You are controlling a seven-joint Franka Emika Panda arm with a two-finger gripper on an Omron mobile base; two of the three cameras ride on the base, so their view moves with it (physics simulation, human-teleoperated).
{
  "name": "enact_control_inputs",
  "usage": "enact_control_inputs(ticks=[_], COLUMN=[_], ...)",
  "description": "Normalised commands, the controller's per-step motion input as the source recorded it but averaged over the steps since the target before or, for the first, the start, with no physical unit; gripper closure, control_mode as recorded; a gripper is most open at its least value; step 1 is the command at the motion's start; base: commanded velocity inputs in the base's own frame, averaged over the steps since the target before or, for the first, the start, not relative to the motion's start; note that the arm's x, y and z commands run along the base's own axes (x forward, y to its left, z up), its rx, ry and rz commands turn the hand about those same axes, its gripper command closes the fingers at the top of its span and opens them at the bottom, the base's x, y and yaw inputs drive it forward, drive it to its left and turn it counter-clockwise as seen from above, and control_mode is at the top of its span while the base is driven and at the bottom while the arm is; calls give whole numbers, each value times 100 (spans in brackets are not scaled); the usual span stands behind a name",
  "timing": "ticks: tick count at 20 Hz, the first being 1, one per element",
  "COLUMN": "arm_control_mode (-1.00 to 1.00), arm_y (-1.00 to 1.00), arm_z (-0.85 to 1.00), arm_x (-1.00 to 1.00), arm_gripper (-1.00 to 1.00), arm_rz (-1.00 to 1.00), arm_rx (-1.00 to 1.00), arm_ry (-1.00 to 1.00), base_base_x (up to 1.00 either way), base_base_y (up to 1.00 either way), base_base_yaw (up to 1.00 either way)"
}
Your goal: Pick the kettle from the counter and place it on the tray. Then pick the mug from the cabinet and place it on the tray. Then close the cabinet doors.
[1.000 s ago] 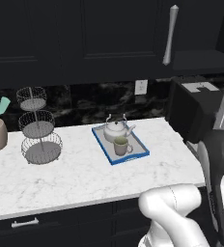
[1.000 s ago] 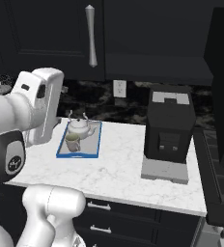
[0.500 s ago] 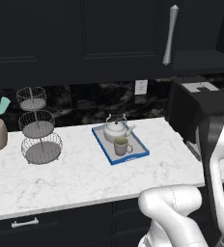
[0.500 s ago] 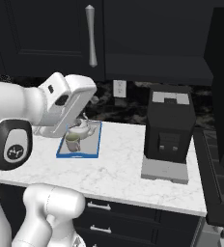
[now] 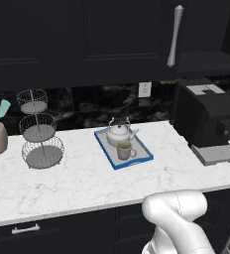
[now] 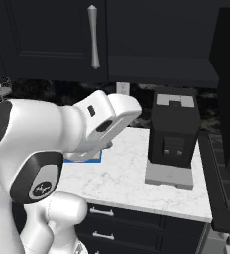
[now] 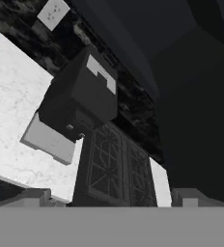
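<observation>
the two carrying steps look finished, so the step in hand is closing the cabinet doors. the claw (image 7: 111, 200) is empty, its two fingertips (image 7: 34, 197) standing wide apart and gripping nothing.

seen from the right base, the arm (image 6: 77, 131) is folded low over the surface (image 6: 132, 168), its forearm reaching across towards the right with the hand tilted and rolled. straight ahead of the claw, nearest, is the dark stove grate (image 7: 116, 169), then the black coffee machine (image 7: 77, 101) on its grey base, and past that the wall outlet (image 7: 52, 13) on the dark backsplash.

well off to the claw's side, far from its fingers, the tray (image 5: 137, 161) sits on the surface with the kettle (image 5: 118, 134) at its back and the mug (image 5: 124, 150) just in front, close together.

above and beyond hang the cabinet doors; one bar handle (image 5: 174, 35) is plain, and a door edge (image 6: 228, 84) seems to stand out at the far right. the next move calls for lifting the hand up to that door and pushing it flat.
</observation>
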Motion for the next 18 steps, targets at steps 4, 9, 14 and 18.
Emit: enact_control_inputs(ticks=[4, 9, 14, 18], arm_control_mode=[-100, -100, -100, -100], arm_y=[-62, -64, -57, -53], arm_z=[0, -2, -19, -19], arm_x=[-26, -12, -21, -21], arm_gripper=[-100, -100, -100, -100], arm_rz=[-13, -25, -17, -8], arm_rx=[-4, -12, -33, -33], arm_ry=[12, 24, 7, -4], base_base_x=[0, 0, 0, 0], base_base_y=[0, 0, 0, 0], base_base_yaw=[0, 0, 0, 0])
